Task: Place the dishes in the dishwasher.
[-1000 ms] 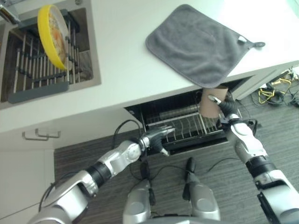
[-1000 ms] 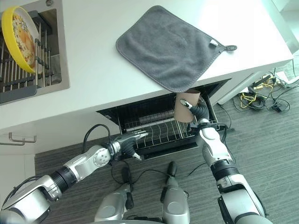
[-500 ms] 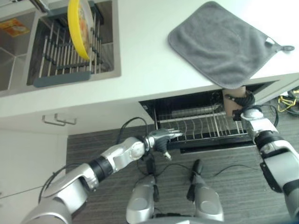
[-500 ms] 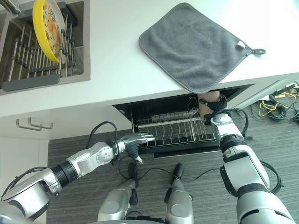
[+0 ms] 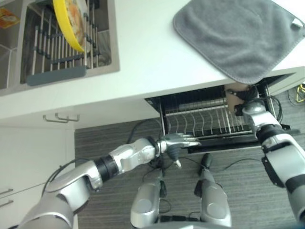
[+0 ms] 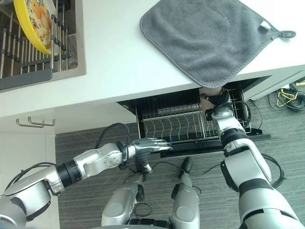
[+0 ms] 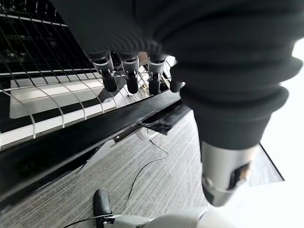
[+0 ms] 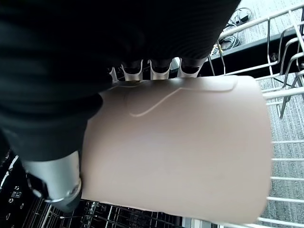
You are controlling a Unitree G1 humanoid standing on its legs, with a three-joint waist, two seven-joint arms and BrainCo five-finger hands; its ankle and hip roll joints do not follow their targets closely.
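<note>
My right hand [image 5: 246, 98] is shut on a tan cup [image 5: 233, 95], held just under the counter's edge over the right end of the dishwasher rack [image 5: 205, 125]. The right wrist view has the cup [image 8: 175, 147] on its side, with fingers [image 8: 161, 67] curled over it and white rack wires [image 8: 285, 95] beyond. My left hand [image 5: 180, 141] lies at the rack's front edge, its fingers [image 7: 128, 73] straight over the wire rim [image 7: 47, 109]. A yellow patterned plate [image 5: 69, 21] stands on edge in the sink's drying rack [image 5: 52, 76].
A grey towel [image 6: 209, 36] lies on the white counter [image 5: 143, 62] and hangs over its edge above the cup. The dishwasher's dark front panel [image 7: 71, 142] runs below the rack. A cupboard handle [image 5: 59, 117] is at the left, and cables [image 6: 286, 98] lie on the floor at the right.
The camera has shifted. My right hand has carried the cup down and in under the counter's edge, over the rack. My left hand stays at the rack's front edge.
</note>
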